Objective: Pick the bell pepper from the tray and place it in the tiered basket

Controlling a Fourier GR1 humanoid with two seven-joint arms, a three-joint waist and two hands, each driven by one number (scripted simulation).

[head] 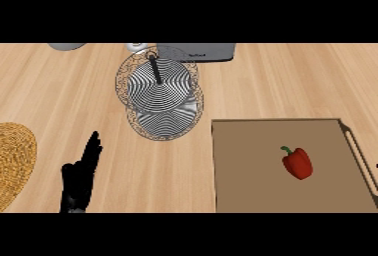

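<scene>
The left hand [80,177] rests at the lower left, fingers straight and together, holding nothing. The right hand [376,165] is only a dark speck at the right edge, so its state cannot be told. The red bell pepper [297,163] lies untouched on the tray [244,150], and the wire tiered basket [159,92] stands well apart. The picking and placing both seem to remain.

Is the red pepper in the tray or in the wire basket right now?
In the tray. The pepper lies on the tray's floor, apart from the basket, whose tiers hold nothing.
</scene>
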